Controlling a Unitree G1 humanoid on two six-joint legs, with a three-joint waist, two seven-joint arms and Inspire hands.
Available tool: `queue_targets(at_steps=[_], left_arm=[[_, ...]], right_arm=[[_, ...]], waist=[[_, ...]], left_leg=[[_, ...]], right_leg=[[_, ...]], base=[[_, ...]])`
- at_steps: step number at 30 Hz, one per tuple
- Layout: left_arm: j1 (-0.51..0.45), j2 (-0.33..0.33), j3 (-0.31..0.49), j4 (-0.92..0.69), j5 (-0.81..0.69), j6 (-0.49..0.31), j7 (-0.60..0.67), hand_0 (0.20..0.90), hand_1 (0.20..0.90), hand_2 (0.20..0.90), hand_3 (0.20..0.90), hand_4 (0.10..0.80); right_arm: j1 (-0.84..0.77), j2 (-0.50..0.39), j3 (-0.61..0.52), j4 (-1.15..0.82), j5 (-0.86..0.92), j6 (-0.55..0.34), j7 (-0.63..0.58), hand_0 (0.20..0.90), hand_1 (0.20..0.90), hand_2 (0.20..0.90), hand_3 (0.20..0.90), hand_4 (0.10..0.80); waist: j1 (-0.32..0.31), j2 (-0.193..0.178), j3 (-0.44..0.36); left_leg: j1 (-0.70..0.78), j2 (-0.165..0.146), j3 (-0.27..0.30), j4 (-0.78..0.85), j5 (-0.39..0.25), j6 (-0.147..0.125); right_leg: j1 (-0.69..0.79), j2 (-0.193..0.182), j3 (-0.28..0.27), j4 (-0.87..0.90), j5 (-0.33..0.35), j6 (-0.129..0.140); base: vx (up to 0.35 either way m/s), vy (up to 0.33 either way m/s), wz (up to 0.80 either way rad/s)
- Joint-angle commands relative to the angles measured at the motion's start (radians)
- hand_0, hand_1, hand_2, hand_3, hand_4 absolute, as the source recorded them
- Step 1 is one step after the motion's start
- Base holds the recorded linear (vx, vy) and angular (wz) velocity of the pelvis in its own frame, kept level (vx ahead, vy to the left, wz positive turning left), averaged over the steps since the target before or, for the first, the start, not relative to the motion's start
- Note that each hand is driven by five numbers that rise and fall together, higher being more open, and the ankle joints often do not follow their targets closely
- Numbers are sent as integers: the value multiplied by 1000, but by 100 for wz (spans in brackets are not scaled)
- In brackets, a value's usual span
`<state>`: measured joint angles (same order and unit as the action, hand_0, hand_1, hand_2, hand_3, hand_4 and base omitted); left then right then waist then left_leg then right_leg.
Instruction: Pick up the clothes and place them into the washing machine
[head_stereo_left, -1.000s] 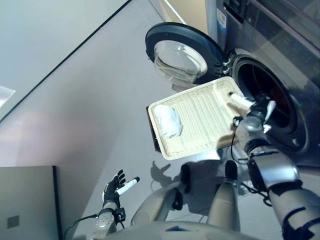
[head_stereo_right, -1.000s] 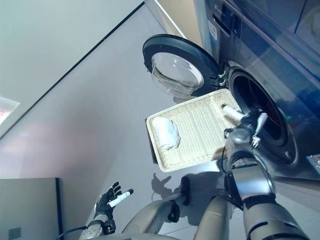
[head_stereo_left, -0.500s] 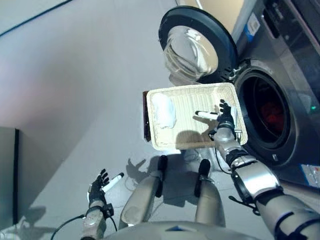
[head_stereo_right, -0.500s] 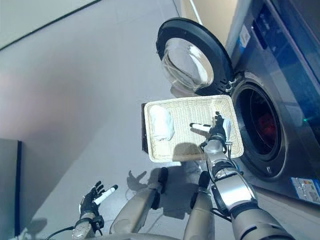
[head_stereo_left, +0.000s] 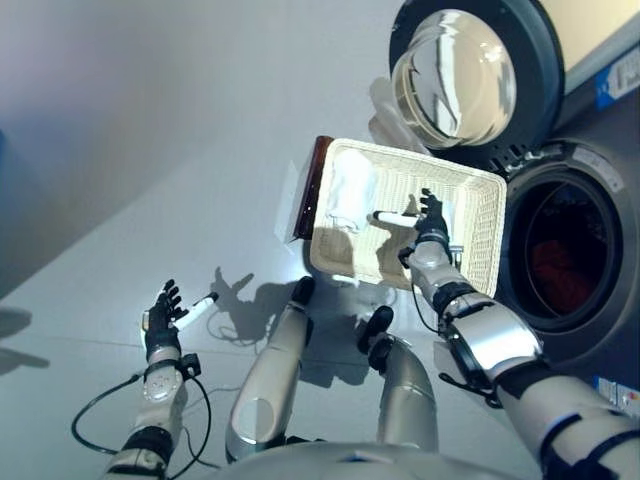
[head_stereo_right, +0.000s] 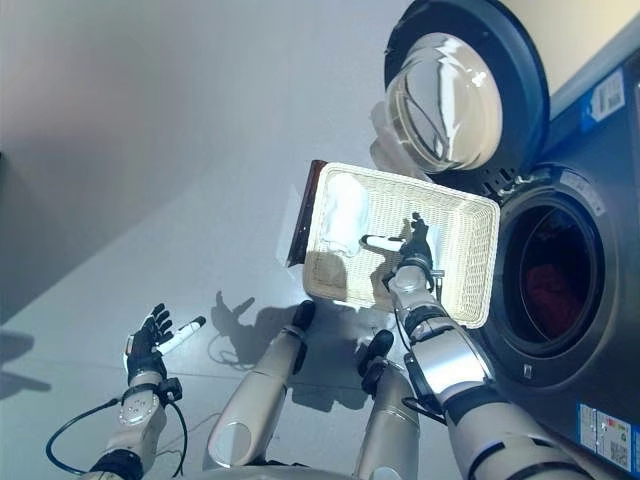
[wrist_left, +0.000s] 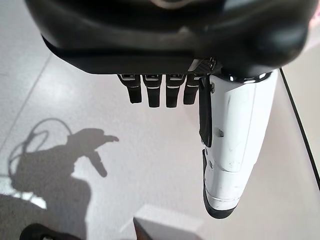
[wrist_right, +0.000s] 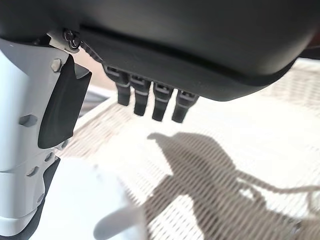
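Low on the left, the left hand hangs over the pale grey floor, its fingers spread and relaxed, holding nothing. Further right, the right hand reaches out over the cream woven basket, fingers straight and thumb pointing sideways, empty, just beside the crumpled white clothes lying at the basket's left end. At the right stands the washing machine, its round glass door swung wide open and something red inside the dark drum.

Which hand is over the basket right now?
The right hand, open above the basket beside the white cloth. The left hand hangs open over bare floor.
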<state>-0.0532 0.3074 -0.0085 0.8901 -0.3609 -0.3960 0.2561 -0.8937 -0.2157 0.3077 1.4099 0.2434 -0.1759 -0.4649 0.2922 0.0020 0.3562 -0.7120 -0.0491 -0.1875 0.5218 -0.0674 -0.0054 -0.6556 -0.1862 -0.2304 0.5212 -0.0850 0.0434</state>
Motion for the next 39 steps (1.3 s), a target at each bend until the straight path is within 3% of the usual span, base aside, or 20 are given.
queue_targets(at_steps=[1, 11, 25, 26, 27, 28, 39], left_arm=[[-8, 123, 65, -86, 17, -48, 62, 900, 900, 900, 900, 800], [-53, 109, 40, -138, 16, -45, 83, 900, 900, 900, 900, 800], [-55, 20, -92, -247, 60, -33, 102, 900, 900, 900, 900, 800], [-49, 13, -101, -253, 66, -33, 101, 900, 900, 900, 900, 800], [-43, 7, -107, -257, 69, -33, 103, 900, 900, 900, 900, 800], [-40, 5, -115, -260, 73, -34, 105, 900, 900, 900, 900, 800], [18, -29, -186, -279, 95, -45, 95, 900, 900, 900, 900, 800]], right_arm=[[-57, -27, 16, -2, 11, -52, -57, 900, 900, 900, 900, 800], [-164, -59, 27, 97, -44, 17, -112, 900, 900, 900, 900, 800], [-216, -162, 52, 186, -188, 131, -155, 900, 900, 900, 900, 800], [-205, -168, 47, 185, -192, 132, -160, 708, 708, 708, 708, 663], [-201, -177, 43, 188, -200, 137, -166, 340, 340, 340, 340, 400], [-195, -178, 38, 186, -201, 138, -171, 200, 200, 200, 200, 300], [-122, -219, 7, 191, -239, 160, -195, 200, 200, 200, 200, 300]], waist=[[37, 1, -19], [86, 29, 33], [148, 170, 92], [149, 179, 94], [150, 190, 95], [150, 197, 94], [153, 244, 68]], left_leg=[[-52, -19, 28, 20, -25, -26], [-110, -52, 9, 33, -17, -22], [-250, -121, -3, 68, 11, -15], [-257, -123, -3, 71, 12, -13], [-267, -129, -2, 77, 14, -12], [-275, -132, -1, 80, 14, -11], [-290, -139, 19, 76, 23, -2]], right_leg=[[38, 17, 12, 33, -81, -9], [-10, -8, -15, 98, -118, -17], [-155, -78, -32, 250, -171, -22], [-167, -84, -28, 262, -175, -22], [-181, -88, -26, 276, -178, -22], [-190, -92, -21, 283, -180, -22], [-225, -113, 13, 301, -175, -19]], base=[[34, -8, 21], [13, 11, 15], [-28, 15, 17], [-35, 32, 13], [-28, 35, 12], [-22, 39, 14], [-6, 18, 1]])
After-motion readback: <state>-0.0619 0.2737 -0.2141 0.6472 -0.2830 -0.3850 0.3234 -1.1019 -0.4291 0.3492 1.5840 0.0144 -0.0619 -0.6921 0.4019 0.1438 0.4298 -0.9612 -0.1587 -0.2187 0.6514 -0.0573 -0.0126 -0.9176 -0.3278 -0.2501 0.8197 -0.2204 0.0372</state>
